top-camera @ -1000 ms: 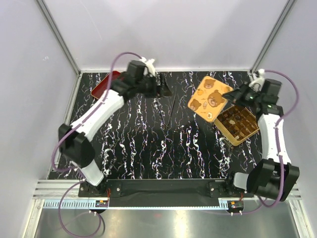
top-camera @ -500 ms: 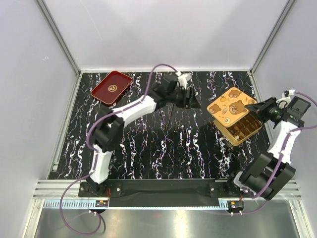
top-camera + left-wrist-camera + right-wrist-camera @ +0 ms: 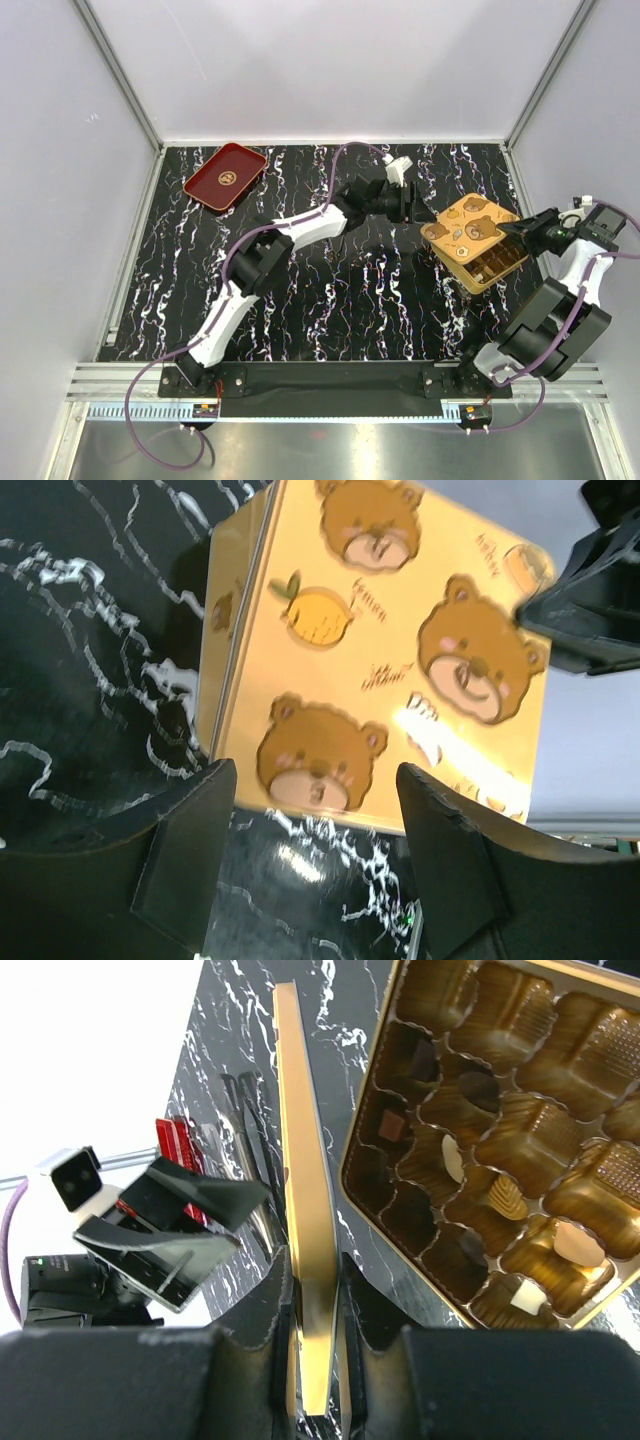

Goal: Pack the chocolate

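My right hand (image 3: pixel 311 1285) is clenched on the edge of the bear-printed gold lid (image 3: pixel 400 650). The chocolate (image 3: pixel 455 1157) sits in the compartments of the open gold box (image 3: pixel 497 268) at the table's right. My left hand (image 3: pixel 315 830) hangs open beside the lid.

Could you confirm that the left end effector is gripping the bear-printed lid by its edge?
Not quite: the right end effector grips the bear-printed lid by its edge, as the right wrist view shows; the left end effector is open.

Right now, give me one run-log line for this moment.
right claw: shut on lid edge, lid tilted over box | left claw: open, facing lid's printed top | chocolate: in box compartments
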Available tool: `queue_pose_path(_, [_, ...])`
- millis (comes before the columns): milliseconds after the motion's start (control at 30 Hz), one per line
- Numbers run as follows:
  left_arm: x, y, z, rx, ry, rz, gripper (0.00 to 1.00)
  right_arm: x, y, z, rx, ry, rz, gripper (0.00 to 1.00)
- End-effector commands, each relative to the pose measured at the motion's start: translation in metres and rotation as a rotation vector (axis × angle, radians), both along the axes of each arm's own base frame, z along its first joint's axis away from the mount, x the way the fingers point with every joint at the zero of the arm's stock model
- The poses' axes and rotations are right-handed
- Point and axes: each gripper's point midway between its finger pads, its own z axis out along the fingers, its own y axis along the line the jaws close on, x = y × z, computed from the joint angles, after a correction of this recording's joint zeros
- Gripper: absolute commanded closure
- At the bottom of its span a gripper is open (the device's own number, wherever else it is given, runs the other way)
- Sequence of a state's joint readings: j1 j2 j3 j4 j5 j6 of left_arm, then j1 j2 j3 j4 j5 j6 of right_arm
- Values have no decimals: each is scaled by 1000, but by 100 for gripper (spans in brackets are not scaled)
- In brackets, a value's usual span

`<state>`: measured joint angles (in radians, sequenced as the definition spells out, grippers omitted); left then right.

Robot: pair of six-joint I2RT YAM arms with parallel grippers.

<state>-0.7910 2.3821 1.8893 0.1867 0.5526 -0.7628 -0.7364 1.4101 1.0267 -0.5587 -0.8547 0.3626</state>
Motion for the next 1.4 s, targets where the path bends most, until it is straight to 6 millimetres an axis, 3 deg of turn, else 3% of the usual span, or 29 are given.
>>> queue_pose_path(0, [8, -23, 30, -111, -67, -2, 30, 4, -6, 7, -14, -25, 16, 100])
queue_pose_path(200, [10, -34, 9, -98, -70, 8, 30, 5, -17, 2, -32, -21, -19, 98])
queue_pose_path(467, [6, -53, 5, -131, -80, -5, 30, 6, -28, -6, -14, -16, -44, 95])
queue_pose_path(700, [-1, -61, -3, -122, -92, -15, 30, 3, -44, -9, -32, 17, -80, 81])
queue_pose_path(1000, [-6, -61, -8, -128, -86, -24, 31, -10, -57, -35, -71, 151, -136, 72])
queue_pose_path(1133, [-9, -62, -8, -129, -91, -30, 31, -21, -68, -50, -103, 262, -184, 54])
queue_pose_path(1367, [-15, -60, 0, -140, -110, -50, 31, -34, -89, -73, -167, 395, -277, 55])
